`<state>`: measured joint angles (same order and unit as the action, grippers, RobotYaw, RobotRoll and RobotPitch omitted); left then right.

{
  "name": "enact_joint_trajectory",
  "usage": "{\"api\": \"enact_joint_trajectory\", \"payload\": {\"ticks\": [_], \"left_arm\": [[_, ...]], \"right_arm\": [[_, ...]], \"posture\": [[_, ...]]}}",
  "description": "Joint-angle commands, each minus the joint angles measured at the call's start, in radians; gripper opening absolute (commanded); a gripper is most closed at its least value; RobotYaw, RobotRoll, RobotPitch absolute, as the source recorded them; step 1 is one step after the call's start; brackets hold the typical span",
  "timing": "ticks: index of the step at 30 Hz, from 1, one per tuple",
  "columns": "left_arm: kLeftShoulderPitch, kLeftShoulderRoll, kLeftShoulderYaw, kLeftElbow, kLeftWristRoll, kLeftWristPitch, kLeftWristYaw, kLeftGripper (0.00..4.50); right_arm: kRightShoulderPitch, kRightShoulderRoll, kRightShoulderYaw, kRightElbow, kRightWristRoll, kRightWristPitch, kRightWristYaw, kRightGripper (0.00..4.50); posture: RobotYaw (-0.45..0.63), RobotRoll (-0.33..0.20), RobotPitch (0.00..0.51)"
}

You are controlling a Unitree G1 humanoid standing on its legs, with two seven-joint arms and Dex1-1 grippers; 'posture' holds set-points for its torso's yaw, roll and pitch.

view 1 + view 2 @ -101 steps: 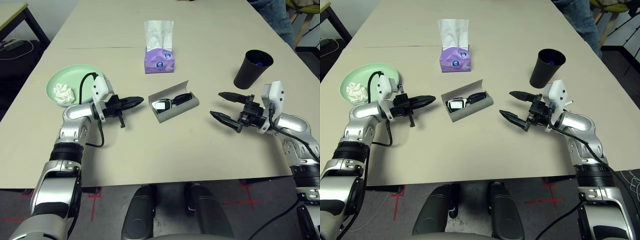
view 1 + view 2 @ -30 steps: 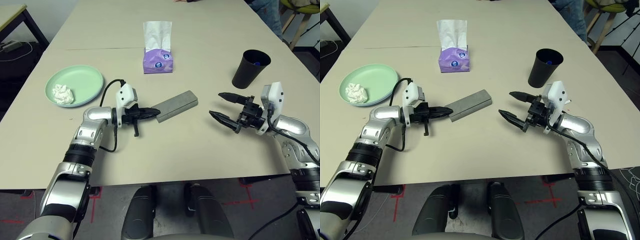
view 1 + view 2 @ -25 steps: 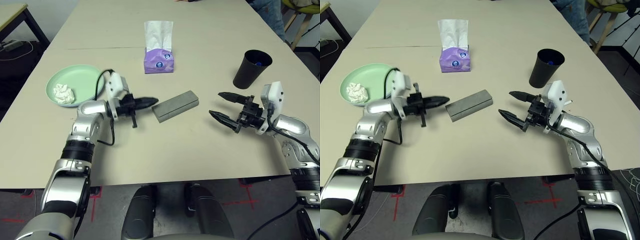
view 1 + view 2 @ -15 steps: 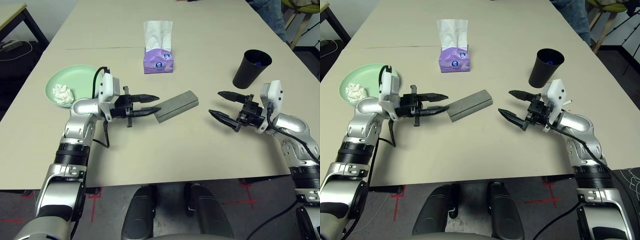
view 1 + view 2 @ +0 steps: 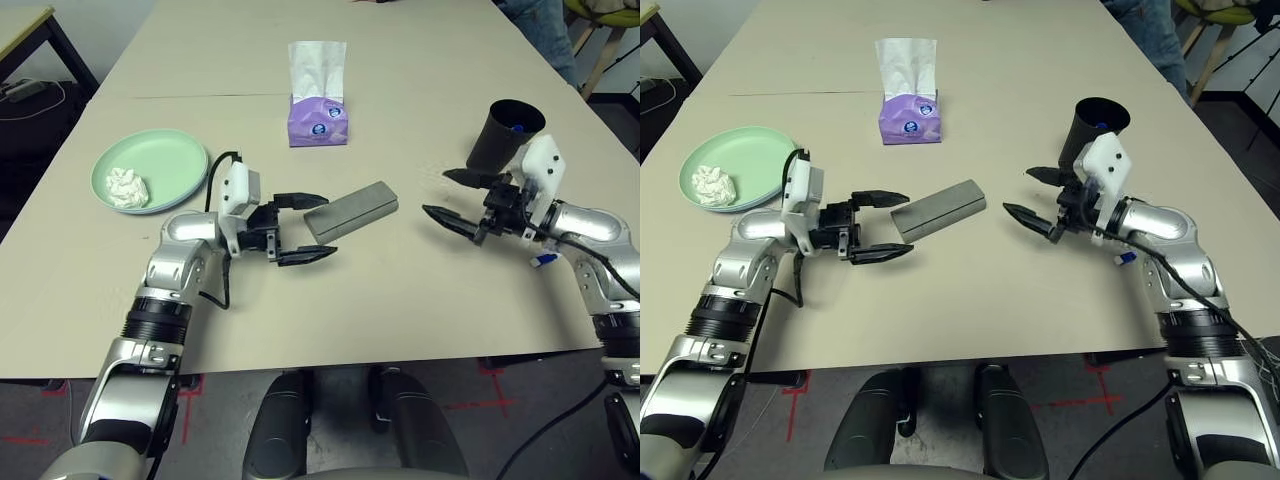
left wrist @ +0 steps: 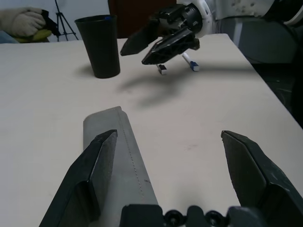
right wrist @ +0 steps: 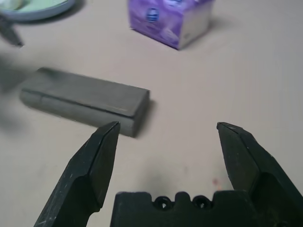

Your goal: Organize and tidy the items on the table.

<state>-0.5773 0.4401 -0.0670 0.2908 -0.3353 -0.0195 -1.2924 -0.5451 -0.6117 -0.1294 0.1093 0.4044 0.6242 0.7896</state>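
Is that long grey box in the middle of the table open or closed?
Closed. The grey-green oblong glasses case lies flat on the beige table with its lid down, nothing inside showing.

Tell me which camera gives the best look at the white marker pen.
The left wrist view: the marker pen lies in full on the table, past the right tool. In the head views only a short white and blue end shows beneath the right forearm. The right wrist view faces the glasses case instead.
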Motion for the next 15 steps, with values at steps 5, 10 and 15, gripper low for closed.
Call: {"api": "enact_joint_trajectory", "payload": {"ticks": [5, 10, 15], "left_arm": [[0.015, 0.004, -0.010, 0.003, 0.014, -0.031, 0.012, 4.45], [0.000, 0.016, -0.005, 0.019, 0.015, -0.039, 0.012, 4.45], [-0.009, 0.020, -0.009, 0.030, 0.026, -0.053, 0.018, 4.45]], "right_arm": [[0.003, -0.227, 0.177, -0.128, -0.129, -0.100, 0.186, 4.50], [-0.052, -0.403, 0.311, -0.002, -0.270, -0.370, 0.450, 4.50], [-0.174, -0.492, 0.436, 0.184, -0.406, -0.575, 0.689, 4.50]], "posture": [[0.05, 0.000, 0.161], [0.05, 0.000, 0.160], [0.05, 0.000, 0.166]]}}
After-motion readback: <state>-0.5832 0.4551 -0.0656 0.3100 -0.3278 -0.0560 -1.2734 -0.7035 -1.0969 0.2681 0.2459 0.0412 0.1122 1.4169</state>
